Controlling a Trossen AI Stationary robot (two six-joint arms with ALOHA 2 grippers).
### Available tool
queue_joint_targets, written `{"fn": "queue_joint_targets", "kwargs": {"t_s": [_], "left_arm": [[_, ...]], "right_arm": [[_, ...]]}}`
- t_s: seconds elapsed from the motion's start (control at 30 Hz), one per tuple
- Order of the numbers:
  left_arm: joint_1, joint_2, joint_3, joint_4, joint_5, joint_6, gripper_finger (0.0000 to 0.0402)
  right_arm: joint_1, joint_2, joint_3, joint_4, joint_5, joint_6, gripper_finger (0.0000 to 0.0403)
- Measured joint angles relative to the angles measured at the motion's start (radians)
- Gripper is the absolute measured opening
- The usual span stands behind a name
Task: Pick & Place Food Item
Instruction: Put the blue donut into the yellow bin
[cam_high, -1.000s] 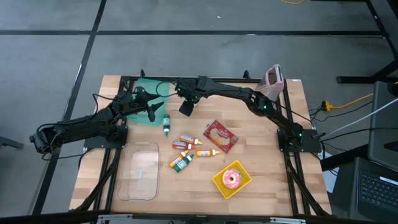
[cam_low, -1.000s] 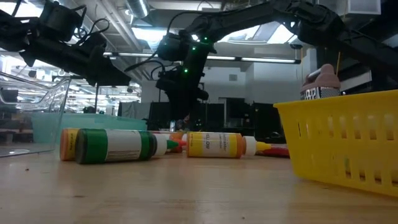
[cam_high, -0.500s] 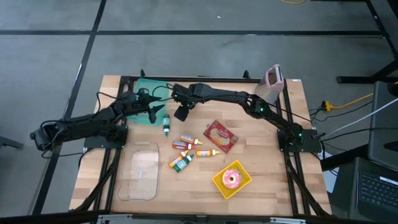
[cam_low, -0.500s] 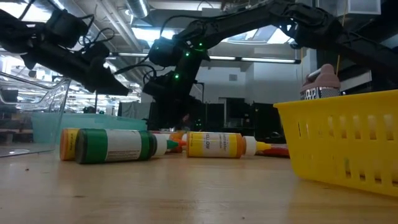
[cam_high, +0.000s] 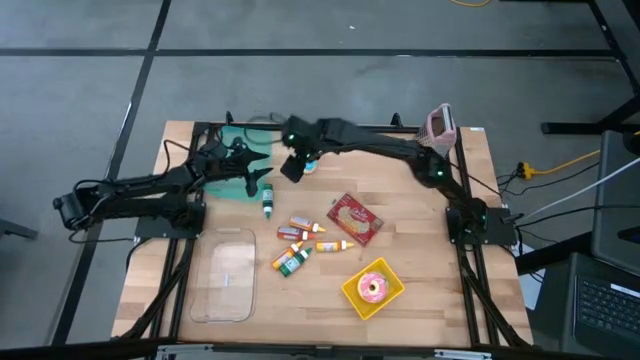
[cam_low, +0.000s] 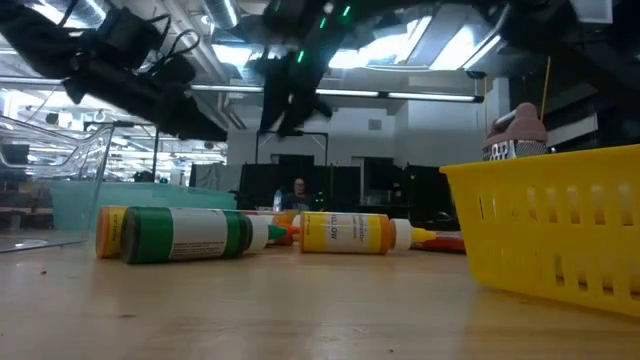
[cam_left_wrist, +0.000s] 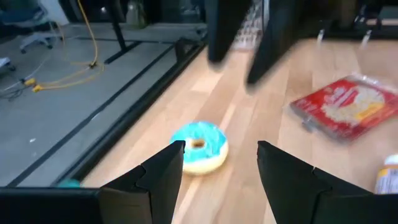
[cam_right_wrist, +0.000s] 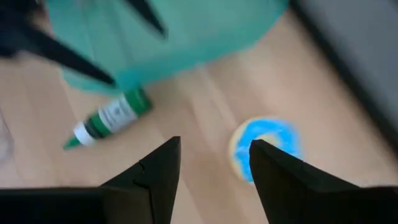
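Observation:
A blue-iced donut (cam_left_wrist: 199, 147) lies flat on the wooden table near its far edge, just right of the teal bin (cam_high: 232, 165); the right wrist view shows this donut (cam_right_wrist: 266, 147) too. My right gripper (cam_high: 293, 166) hangs open above the table beside the donut, fingers slanting down, its tips (cam_right_wrist: 214, 144) apart with nothing between them. My left gripper (cam_high: 256, 176) stands open over the teal bin's right end, pointing nearly level toward the donut, and its tips (cam_left_wrist: 221, 149) are clear of the donut.
A green bottle (cam_high: 268, 204) lies near the bin. Several more bottles (cam_high: 300, 245) and a red snack packet (cam_high: 354, 218) lie mid-table. A yellow basket (cam_high: 373, 288) holding a pink donut stands front right, a clear container (cam_high: 225, 275) front left, a pink bag (cam_high: 440, 130) at the far right.
My right gripper has risen well clear of the table and drawn a little toward the far edge, staying open; the blue donut now shows beside it. My left gripper has edged toward the table's right, toward the donut, still open.

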Motion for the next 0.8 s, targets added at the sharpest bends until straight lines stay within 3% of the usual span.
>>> {"fn": "queue_joint_targets", "kwargs": {"t_s": [0.2,0.4,0.57,0.8], "left_arm": [[0.0,0.14,0.154,-0.123,0.006,0.018,0.02],[-0.002,0.379,0.34,-0.216,0.051,0.017,0.02],[-0.018,0.604,0.49,-0.254,0.03,0.026,0.02],[-0.025,0.827,0.661,-0.372,-0.096,0.051,0.02]], "right_arm": [[0.017,-0.197,0.0,0.004,0.139,-0.024,0.0189],[0.059,-0.33,0.0,0.005,0.255,-0.027,0.0189],[0.097,-0.353,0.0,-0.001,0.264,-0.028,0.0189],[0.145,-0.346,0.0,-0.067,0.278,-0.028,0.0189]]}}
